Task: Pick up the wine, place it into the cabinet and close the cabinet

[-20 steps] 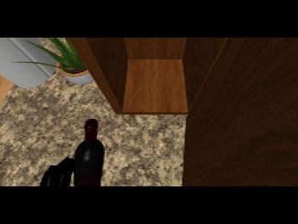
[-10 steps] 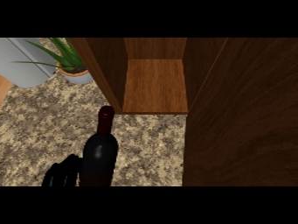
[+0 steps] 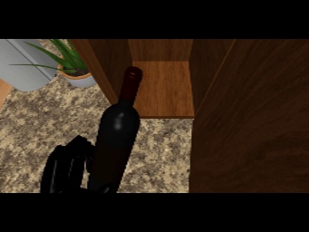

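Fingers of your left hand wrapped round wine bottle, open cabinet just ahead, potted plant beyond-left on counter.

A kitchen: speckled stone counter, wooden cabinet (potted plant behind).

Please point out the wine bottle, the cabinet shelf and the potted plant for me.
wine bottle (image 3: 117,131), head view, on its dark body.
cabinet shelf (image 3: 166,88), head view, on its bare wooden board.
potted plant (image 3: 78,79), head view, on the pot's rim.
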Controlling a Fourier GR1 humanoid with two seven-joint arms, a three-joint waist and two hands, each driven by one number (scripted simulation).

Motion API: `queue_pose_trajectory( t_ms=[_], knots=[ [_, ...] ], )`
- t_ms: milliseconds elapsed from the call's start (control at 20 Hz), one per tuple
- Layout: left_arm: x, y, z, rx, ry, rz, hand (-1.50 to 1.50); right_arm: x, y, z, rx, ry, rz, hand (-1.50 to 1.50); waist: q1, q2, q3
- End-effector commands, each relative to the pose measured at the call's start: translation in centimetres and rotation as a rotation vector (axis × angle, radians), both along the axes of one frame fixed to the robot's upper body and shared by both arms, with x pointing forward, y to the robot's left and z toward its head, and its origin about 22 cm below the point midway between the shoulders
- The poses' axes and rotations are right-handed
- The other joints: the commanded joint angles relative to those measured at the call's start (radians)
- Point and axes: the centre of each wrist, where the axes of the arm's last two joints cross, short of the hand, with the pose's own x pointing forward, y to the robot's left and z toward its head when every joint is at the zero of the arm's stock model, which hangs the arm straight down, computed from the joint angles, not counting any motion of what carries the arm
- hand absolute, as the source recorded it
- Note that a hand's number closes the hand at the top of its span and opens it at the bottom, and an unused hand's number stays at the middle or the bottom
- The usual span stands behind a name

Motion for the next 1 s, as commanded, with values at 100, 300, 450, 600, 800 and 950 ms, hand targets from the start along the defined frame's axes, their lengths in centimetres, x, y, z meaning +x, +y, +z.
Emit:
queue_pose_trajectory(
  t_ms=[100,300,450,600,800,950],
  knots=[
    [2.4,-3.2,2.3,0.022,0.002,-0.019,1.5,-0.1,-0.3,0.3,-0.011,0.013,-0.014,-1.5,-0.002,0.0,0.0],
    [6.7,-5.0,5.3,0.034,-0.024,0.016,1.5,0.6,2.1,0.2,0.011,-0.002,-0.005,-1.5,-0.005,0.002,0.0],
    [7.3,-6.4,6.2,0.046,-0.031,0.033,1.5,0.8,0.9,-0.2,0.007,0.0,-0.015,-1.5,-0.004,0.001,0.0],
    [7.5,-7.1,6.6,0.111,-0.052,0.059,1.5,2.0,0.0,-0.4,-0.012,0.001,-0.001,-1.5,-0.001,0.001,0.0],
    [11.2,-8.5,4.6,0.169,-0.022,0.053,1.5,0.7,0.5,0.1,-0.001,-0.012,-0.01,-1.5,-0.008,0.002,0.0],
    [10.2,-11.4,3.3,0.249,-0.008,0.036,1.5,2.0,0.0,-1.8,0.001,-0.008,-0.005,-1.5,-0.011,0.003,0.0]
  ],
)
